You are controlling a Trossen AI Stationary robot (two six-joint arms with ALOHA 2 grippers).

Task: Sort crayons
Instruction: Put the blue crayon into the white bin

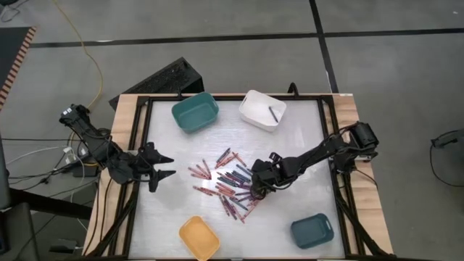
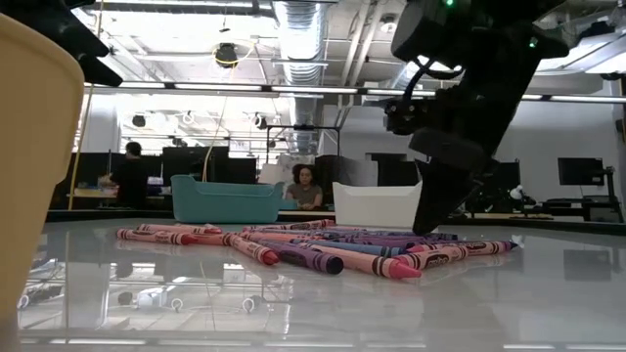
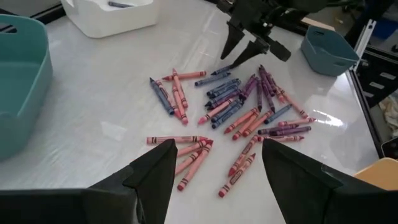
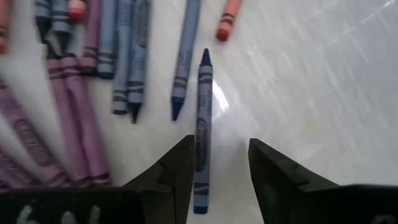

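The crayons (image 1: 226,185) are seen as a loose scatter of short, thin, paper-wrapped sticks lying flat on the glossy white tabletop (image 1: 290,167), most of them in red, pink, purple and dark blue. Some lie side by side, others are crossed or fanned out at angles. One more dark stick is seen inside the white bin (image 1: 262,109), well beyond the right pincer.

The right pincer (image 1: 255,190) is lowered onto the near edge of the scatter, its tips down at the tabletop. In the right wrist view its two dark fingers (image 4: 171,171) are spread apart, and a blue crayon (image 4: 201,118) lies lengthwise in the gap, close against one finger, its far end pointing away from the pincer. Whether the fingers touch it cannot be told; it is not pinched. Just beside it, further blue crayons and several purple ones are laid roughly parallel, and a red-orange one lies a little farther ahead.

The left pincer (image 1: 165,166) is held at the opposite side of the scatter, apart from the crayons, with its fingers spread wide and nothing between them.

A teal bin (image 1: 195,112) stands beyond the left pincer, a yellow bin (image 1: 199,237) and a blue bin (image 1: 312,230) are set on the near side of the tabletop, the blue one nearer the right pincer.
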